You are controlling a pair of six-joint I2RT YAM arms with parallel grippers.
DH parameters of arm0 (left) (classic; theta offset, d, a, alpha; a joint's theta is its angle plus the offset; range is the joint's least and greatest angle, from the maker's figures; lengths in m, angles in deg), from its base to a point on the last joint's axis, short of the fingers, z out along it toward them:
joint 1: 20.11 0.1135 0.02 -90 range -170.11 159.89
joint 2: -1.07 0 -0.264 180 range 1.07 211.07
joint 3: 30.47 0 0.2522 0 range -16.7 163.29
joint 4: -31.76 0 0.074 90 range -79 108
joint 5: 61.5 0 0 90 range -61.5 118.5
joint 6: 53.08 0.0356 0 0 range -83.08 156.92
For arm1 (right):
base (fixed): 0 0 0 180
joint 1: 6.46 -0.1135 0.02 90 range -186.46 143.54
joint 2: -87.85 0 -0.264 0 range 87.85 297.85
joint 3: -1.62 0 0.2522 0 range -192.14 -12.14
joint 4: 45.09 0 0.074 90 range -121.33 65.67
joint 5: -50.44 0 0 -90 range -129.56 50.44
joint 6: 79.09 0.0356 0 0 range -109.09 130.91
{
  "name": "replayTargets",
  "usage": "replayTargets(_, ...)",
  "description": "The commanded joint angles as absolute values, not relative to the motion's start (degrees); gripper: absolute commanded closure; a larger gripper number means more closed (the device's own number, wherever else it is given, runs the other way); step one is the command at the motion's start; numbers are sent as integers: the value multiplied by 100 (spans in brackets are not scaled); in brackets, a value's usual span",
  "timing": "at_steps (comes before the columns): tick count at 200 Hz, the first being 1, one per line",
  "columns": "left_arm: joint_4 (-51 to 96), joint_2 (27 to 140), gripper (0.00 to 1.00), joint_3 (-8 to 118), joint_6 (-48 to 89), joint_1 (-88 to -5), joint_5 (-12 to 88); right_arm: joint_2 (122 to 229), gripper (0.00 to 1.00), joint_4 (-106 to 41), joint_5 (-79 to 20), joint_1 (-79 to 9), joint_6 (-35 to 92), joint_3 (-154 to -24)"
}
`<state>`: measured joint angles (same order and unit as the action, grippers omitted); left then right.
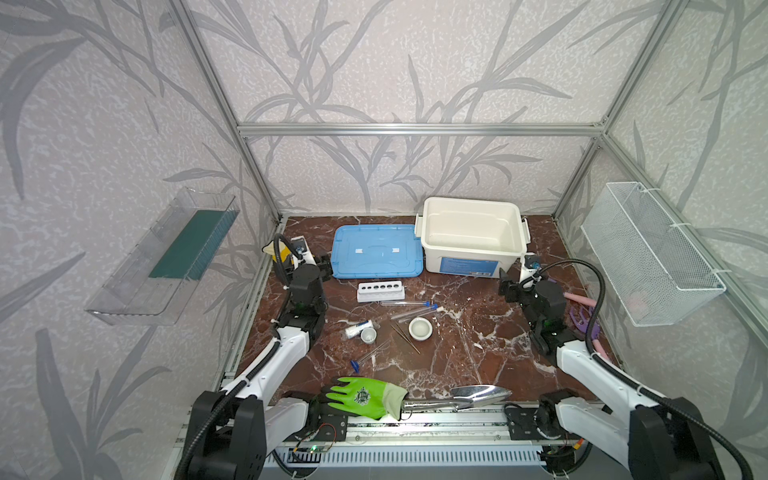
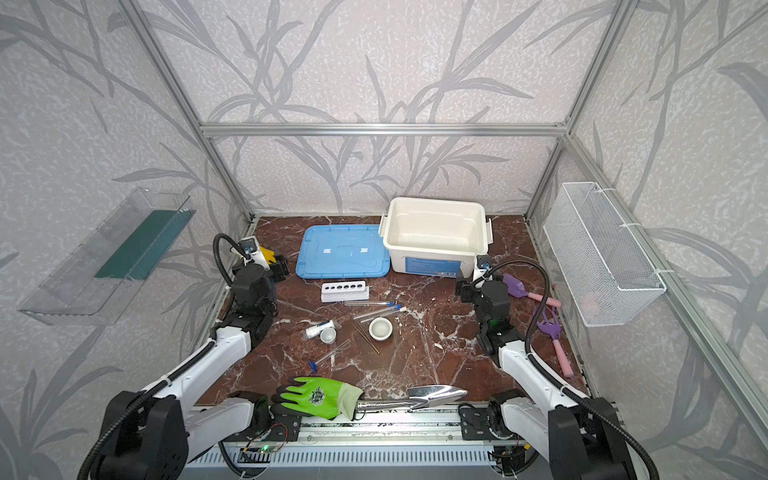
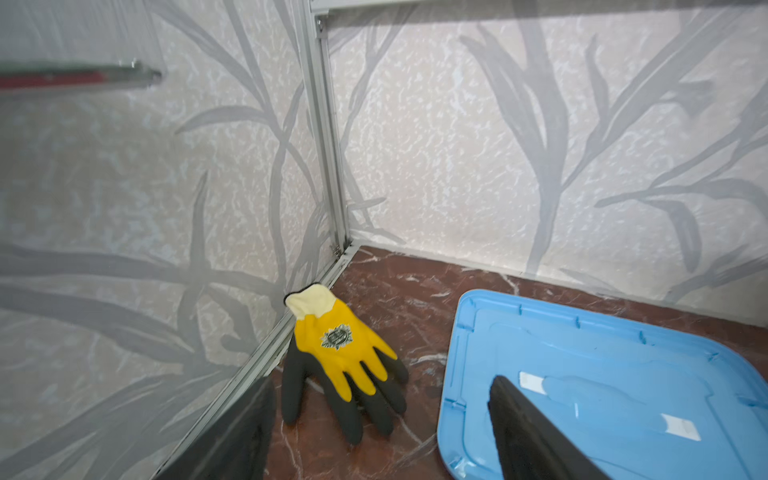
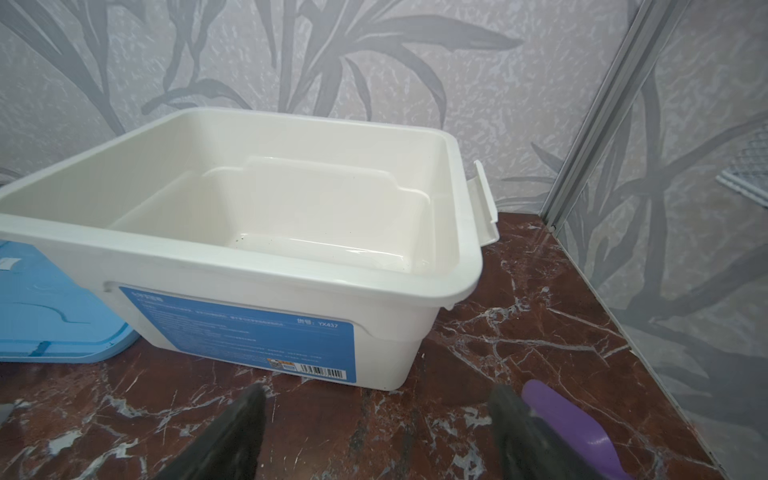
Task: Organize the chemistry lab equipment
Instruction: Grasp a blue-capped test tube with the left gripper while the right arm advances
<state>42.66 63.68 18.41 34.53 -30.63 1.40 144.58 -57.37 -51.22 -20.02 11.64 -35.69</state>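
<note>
In both top views the white six-hole rack (image 1: pixel 380 290) (image 2: pixel 344 291) stands empty mid-table. Two capped test tubes (image 1: pixel 409 307) lie just in front of it, and a third with a blue cap (image 1: pixel 368 358) lies nearer. The small white bowl (image 1: pixel 420 328), the cup (image 1: pixel 368 335), the bottle (image 1: pixel 356 330) on its side and the thin tweezers (image 1: pixel 405 337) sit between them. My left gripper (image 3: pixel 382 432) hovers open near the yellow glove (image 3: pixel 336 353), holding nothing. My right gripper (image 4: pixel 376 432) is open over bare table in front of the white bin (image 4: pixel 249 266).
A blue lid (image 1: pixel 376 251) lies left of the open white bin (image 1: pixel 471 237). A green glove (image 1: pixel 363 397) and a metal trowel (image 1: pixel 478 395) lie at the front edge. Purple-and-pink tools (image 2: pixel 548 324) lie at the right, under a wire basket (image 1: pixel 648 253). A clear shelf (image 1: pixel 166 257) hangs left.
</note>
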Motion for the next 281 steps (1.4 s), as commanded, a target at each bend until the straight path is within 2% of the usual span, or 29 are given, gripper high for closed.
replayTargets(1,2654,6346,21,2325,3717,-3456,-96,13989,17,-4441,-5496,-2298,1279,-3850)
replayTargets(18,1933,6557,21,2746,4014,-3844,-525,13692,17,-3868,-5398,-2430,1364,-4044)
replayTargets(30,1514,6632,22,2956,4137,-4070,-324,13574,17,-3738,-5334,-2498,1448,-4091)
replayTargets(55,863,6594,22,3216,4277,-4461,1234,13658,17,-3479,-4634,-2531,1522,-4356)
replayTargets(82,71,6732,24,3506,4671,-5006,2233,13953,18,-3356,-4194,-2637,1511,-4562)
replayTargets(114,-618,7119,35,3740,5120,-5395,2788,14170,18,-3589,-3978,-2676,1551,-4514)
replayTargets(140,-802,7521,48,3909,5214,-5521,3314,14260,19,-3656,-3982,-2685,1536,-4492)
replayTargets(164,-1024,8036,54,4210,5275,-5646,3670,14307,19,-3695,-3990,-2693,1474,-4492)
replayTargets(190,-1310,8547,65,4552,5493,-5856,3768,14340,19,-3703,-4051,-2694,1468,-4485)
replayTargets(205,-1447,8778,75,4740,5618,-5920,3818,14355,19,-3785,-4101,-2693,1468,-4442)
replayTargets(281,-1121,9657,76,5119,5871,-5953,3201,14554,19,-3968,-4027,-2694,1419,-4413)
